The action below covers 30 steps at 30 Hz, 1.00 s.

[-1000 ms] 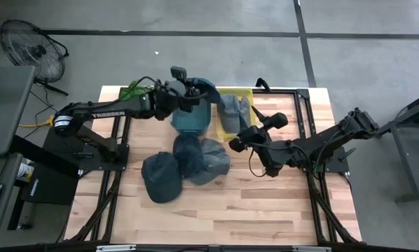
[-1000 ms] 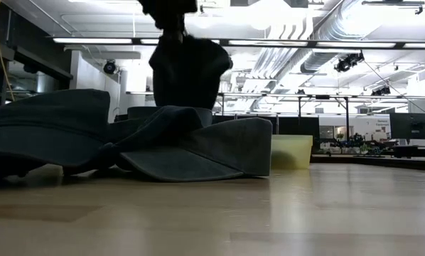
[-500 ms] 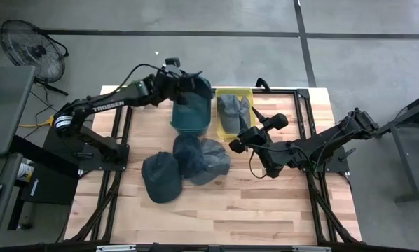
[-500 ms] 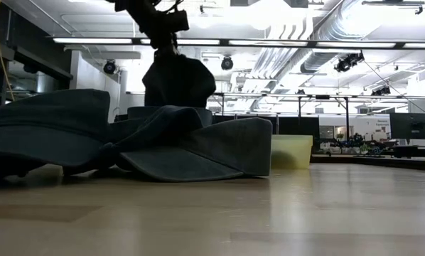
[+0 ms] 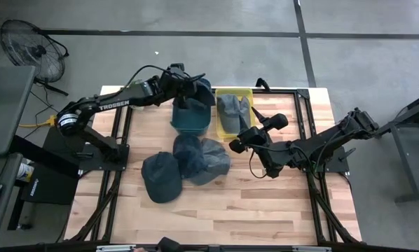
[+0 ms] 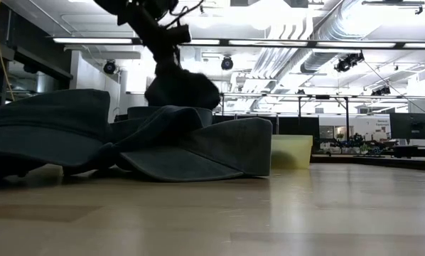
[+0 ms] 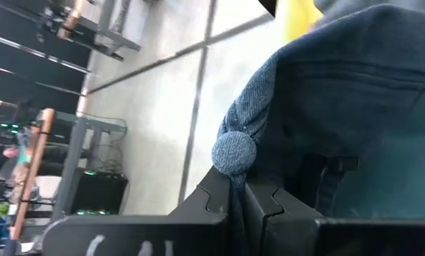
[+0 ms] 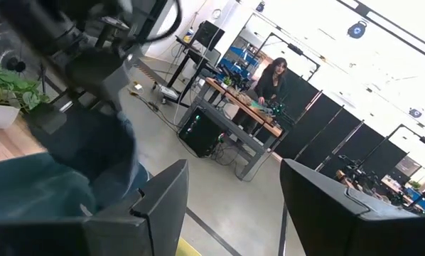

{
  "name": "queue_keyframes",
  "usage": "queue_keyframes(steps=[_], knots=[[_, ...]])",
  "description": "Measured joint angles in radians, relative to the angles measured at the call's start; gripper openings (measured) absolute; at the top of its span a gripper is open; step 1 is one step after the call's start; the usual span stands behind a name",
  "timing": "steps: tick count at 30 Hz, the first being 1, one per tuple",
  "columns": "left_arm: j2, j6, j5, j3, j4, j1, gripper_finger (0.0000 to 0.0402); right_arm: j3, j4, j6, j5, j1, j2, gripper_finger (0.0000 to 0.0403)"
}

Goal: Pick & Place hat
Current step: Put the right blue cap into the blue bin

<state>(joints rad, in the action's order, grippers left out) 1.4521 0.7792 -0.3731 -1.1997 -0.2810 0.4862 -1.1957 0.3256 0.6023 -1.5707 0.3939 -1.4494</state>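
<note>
A dark blue denim hat hangs from my left gripper over a dark teal bin at the table's far middle. In the low view the hat droops as a rounded lump below the left gripper. Three more denim hats lie in a loose pile nearer me, resting on their brims and crowns. My right gripper waits open, right of that pile, touching nothing. My left gripper pinches the hat's crown cloth right beside its top button between its two shut fingers. It comes from above, slanting from the table's left. The hat is lifted and hangs slack below the fingers; whether its bottom touches the teal bin cannot be told.
A yellow bin holding grey hats stands right of the teal bin. The right arm stretches in from the table's right edge. Bare wood lies along the near edge. A person shows far off in the right wrist view.
My left gripper has moved a little toward the far edge, tipped, and come down toward the teal bin, staying shut on the hat. The hat hung long below it; now it sits lower and more bunched. The right arm has kept still.
</note>
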Motion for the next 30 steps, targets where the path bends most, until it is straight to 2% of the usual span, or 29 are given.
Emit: queue_keyframes(steps=[5, 11, 16, 24, 30], knots=[[0.0, -0.031, 0.007, 0.059, 0.003, 0.0, 0.0, 0.0, 0.0, 0.0, 0.0, 0.0, 0.0, 0.0214], [0.0, -0.058, 0.077, 0.105, 0.005, -0.002, 0.0, 0.0, 0.0, -0.001, 0.0, 0.0, 0.0, 0.0213], [0.0, -0.058, 0.074, 0.145, 0.035, -0.002, 0.0, 0.0, 0.0, -0.001, 0.0, 0.0, 0.0, 0.0213], [0.003, -0.087, 0.1, 0.151, -0.003, -0.002, 0.0, 0.0, 0.0, -0.005, 0.0, 0.0, -0.001, 0.0212], [0.079, -0.156, 0.106, 0.153, -0.016, -0.002, 0.0, 0.0, -0.001, -0.03, 0.0, 0.0, -0.001, 0.0211]])
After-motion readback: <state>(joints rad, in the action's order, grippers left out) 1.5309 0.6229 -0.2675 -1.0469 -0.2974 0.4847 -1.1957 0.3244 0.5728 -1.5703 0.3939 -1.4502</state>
